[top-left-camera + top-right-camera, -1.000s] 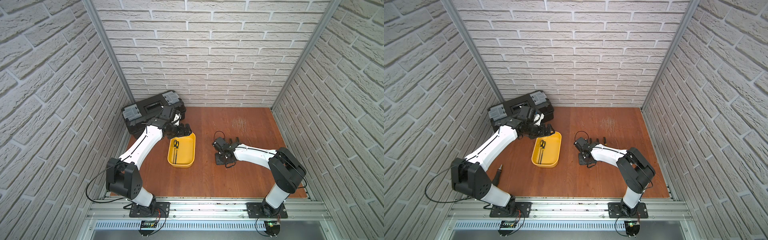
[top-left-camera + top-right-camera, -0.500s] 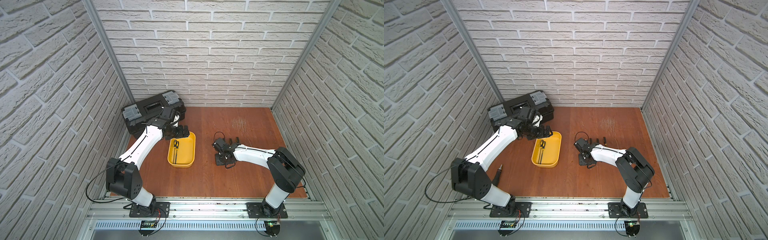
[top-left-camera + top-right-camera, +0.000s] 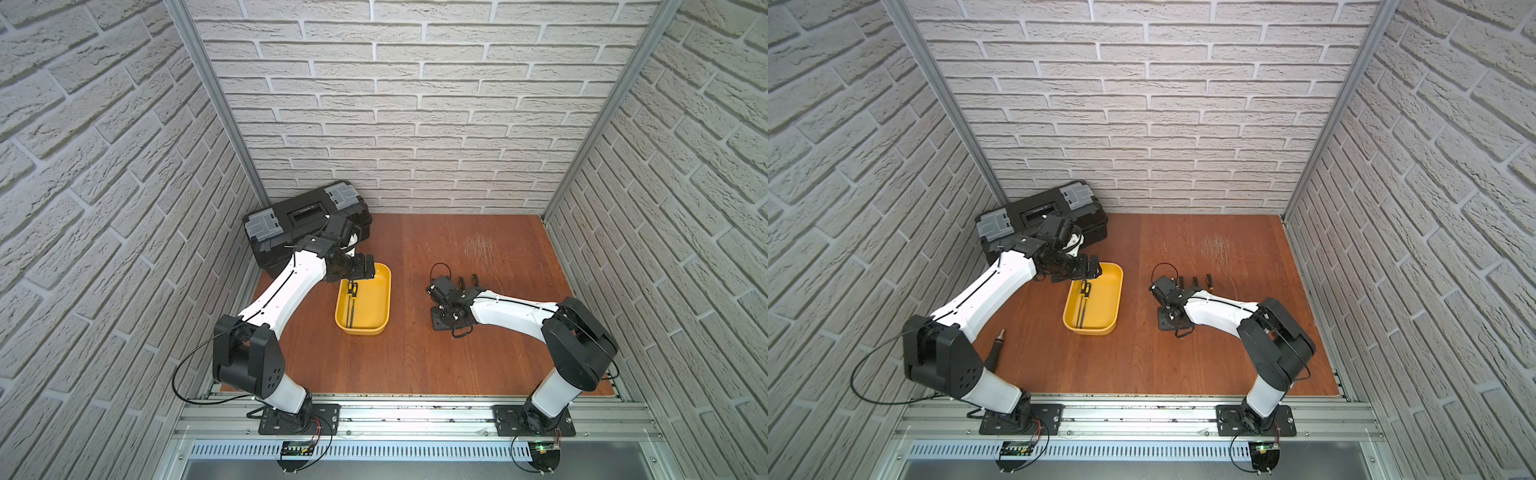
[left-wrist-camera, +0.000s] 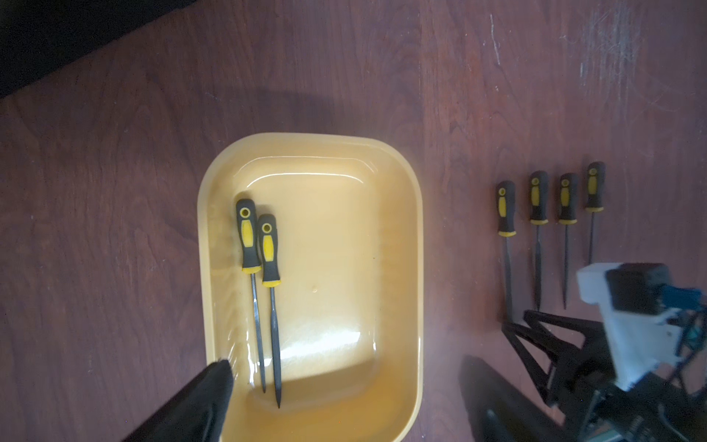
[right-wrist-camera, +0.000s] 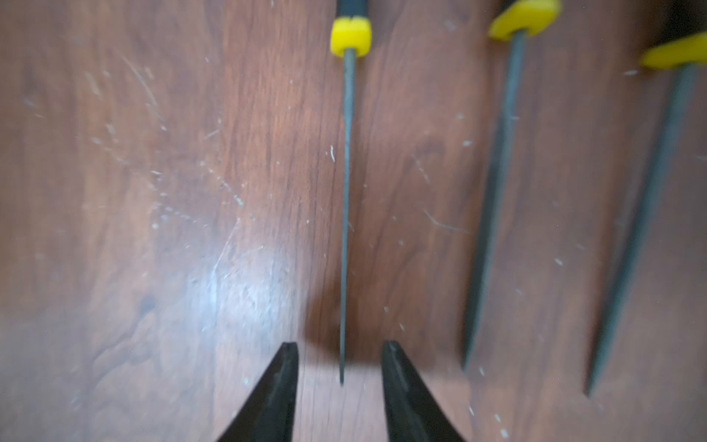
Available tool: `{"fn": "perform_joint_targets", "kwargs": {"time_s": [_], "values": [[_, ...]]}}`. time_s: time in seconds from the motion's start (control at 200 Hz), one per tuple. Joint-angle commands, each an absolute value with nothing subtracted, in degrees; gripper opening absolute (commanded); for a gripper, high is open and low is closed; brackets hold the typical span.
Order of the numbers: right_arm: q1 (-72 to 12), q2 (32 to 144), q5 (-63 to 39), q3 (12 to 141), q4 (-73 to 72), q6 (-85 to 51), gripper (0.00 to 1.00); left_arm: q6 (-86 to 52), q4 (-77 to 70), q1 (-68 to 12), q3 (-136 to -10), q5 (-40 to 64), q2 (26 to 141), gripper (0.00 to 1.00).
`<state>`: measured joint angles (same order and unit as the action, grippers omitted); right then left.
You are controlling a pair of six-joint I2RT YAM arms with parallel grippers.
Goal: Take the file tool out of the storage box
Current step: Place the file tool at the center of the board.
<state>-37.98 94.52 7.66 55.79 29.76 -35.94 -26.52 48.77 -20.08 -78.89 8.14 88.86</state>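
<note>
Two files (image 4: 250, 237) (adjacent), inside storage box (image 4: 416, 248)

Six files (image 4: 248, 237), one storage box (image 4: 344, 248), one toolbox (image 3: 299, 208)

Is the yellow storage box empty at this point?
No, two file tools with black-and-yellow handles lie side by side inside the storage box.

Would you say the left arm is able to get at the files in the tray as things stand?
Probably yes: the left gripper hangs open over the tray's end, and nothing covers the two files. They lie side by side near one wall, which may crowd a finger.
</note>
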Motion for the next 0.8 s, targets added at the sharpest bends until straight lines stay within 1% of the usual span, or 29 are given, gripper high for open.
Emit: {"fn": "perform_joint_targets", "kwargs": {"time_s": [0.0,0.205,0.255,0.335,0.52,0.61,0.795], "values": [[-37.88,86.65,8.33,56.98,30.57,-32.62,0.49,-25.23,50.44,-20.87,-80.8,5.33,90.57,0.97],[-37.77,78.51,4.5,58.31,31.29,-28.43,0.76,-25.82,50.89,-21.87,-81.94,3.2,93.73,0.93],[-37.71,77.04,3.31,58.36,31.16,-27.9,0.85,-25.93,51.55,-22.41,-82.46,1.42,94.91,0.92],[-37.55,75.03,1.15,58.19,30.45,-27.12,0.92,-26.2,52.25,-22.95,-83.01,-1.08,96.68,0.91],[-37.18,71.56,-1.13,57.35,28.66,-26.16,0.94,-26.32,51.44,-24.41,-83.88,-3.24,100.92,0.84],[-36.94,71.18,-1.88,57.23,28.75,-25.58,1.0,-26.43,50.98,-24.62,-84.27,-4.46,102.6,0.81],[-36.48,70.58,-3.96,56.13,27.83,-25.05,1.0,-26.76,50.9,-24.61,-85.42,-6.49,106.35,0.67]]}}
